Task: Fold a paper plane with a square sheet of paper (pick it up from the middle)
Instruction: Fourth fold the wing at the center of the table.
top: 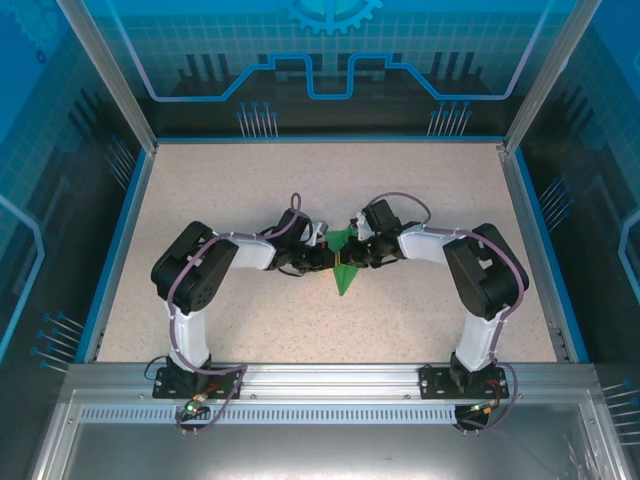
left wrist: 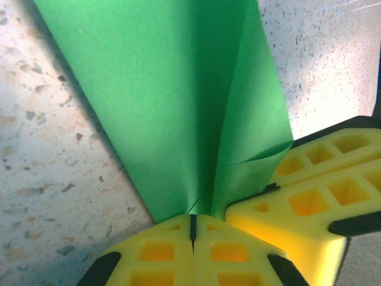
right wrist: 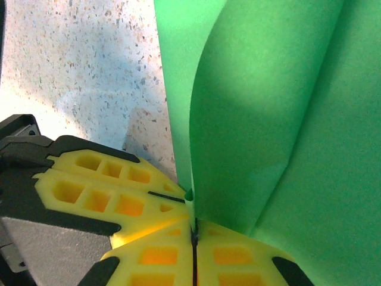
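Observation:
The bright green sheet of paper [top: 345, 270] is held up above the middle of the table, folded along a centre crease into a narrow pointed paper plane shape whose tip points toward the near edge. My left gripper [top: 333, 261] comes in from the left and is shut on the paper's folded edge [left wrist: 178, 119], its yellow fingertips [left wrist: 161, 250] pressed together. Opposite it, my right gripper [top: 357, 257] is shut on the same fold [right wrist: 268, 119], tips [right wrist: 238, 253] closed with paper pinched between them. The two grippers nearly touch. Each wrist view shows the other gripper's yellow fingers [left wrist: 315, 196] [right wrist: 101, 190] beside its own.
The speckled beige table [top: 250, 180] has a blue rim [top: 118, 240] and transparent walls on three sides. An aluminium rail [top: 330, 385] carrying both arm bases runs along the near edge. Both elbows bend outward, toward the side edges.

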Controlling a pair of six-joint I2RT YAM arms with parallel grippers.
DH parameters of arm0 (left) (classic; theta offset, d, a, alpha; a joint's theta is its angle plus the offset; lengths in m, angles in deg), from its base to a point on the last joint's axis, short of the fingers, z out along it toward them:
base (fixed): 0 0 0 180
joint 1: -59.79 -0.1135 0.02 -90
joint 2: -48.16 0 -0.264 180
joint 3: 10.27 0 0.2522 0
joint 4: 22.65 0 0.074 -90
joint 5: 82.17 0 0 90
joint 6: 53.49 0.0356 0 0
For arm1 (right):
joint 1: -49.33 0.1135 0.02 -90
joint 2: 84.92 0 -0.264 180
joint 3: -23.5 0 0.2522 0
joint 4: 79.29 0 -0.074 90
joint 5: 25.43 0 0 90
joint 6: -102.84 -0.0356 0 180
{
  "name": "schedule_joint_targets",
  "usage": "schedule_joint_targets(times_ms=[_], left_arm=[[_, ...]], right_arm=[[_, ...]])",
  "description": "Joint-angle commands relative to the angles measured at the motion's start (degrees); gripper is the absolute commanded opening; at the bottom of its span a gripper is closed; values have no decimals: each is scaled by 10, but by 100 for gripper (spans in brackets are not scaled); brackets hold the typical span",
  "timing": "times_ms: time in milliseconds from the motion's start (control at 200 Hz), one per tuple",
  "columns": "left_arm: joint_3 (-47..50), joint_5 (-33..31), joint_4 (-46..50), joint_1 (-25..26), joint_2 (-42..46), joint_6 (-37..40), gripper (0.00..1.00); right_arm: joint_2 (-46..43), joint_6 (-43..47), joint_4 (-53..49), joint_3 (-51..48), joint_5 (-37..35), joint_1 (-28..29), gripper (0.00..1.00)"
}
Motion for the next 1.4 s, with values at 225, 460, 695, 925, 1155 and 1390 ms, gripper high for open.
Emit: schedule_joint_targets(times_ms=[225,460,695,925,1155,1390], left_arm=[[12,23,-28,-12,13,-13,0],[4,23,-12,-13,35,-11,0],[6,-11,61,-13,66,19,0],[26,-7,48,-11,58,14,0],[23,-6,45,-4,37,15,0],[8,-3,50,-2,11,17,0]], right_arm=[[24,14,-19,16,2,11,7],[32,17,-26,20,-1,11,7],[34,19,-28,21,-3,11,7],[34,21,-29,20,-2,11,7],[30,21,-32,20,-2,12,7],[25,21,-31,18,1,13,7]])
